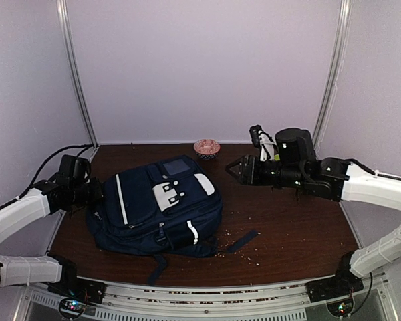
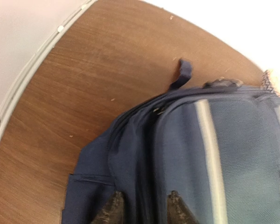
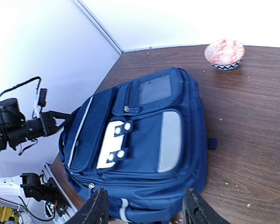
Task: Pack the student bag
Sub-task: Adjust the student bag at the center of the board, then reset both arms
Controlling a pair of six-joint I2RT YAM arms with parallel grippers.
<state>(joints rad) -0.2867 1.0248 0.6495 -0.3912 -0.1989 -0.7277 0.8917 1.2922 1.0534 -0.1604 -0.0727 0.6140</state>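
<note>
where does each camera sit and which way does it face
top external: fixed above and behind the bases, facing down over the table; both arms show, left claw at the student bag, right claw in the air.
left wrist: on the left arm, close on the bag's striped side; its fingertips show, apart.
right wrist: on the right arm, looking across the bag at the left arm; its fingers show, apart.
shared: top external and right wrist both catch the bowl.

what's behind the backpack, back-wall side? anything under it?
Behind the student bag, near the back wall, a small red-and-white patterned bowl stands on the table, apart from the bag. The table under the bag is covered, so nothing there shows.
</note>
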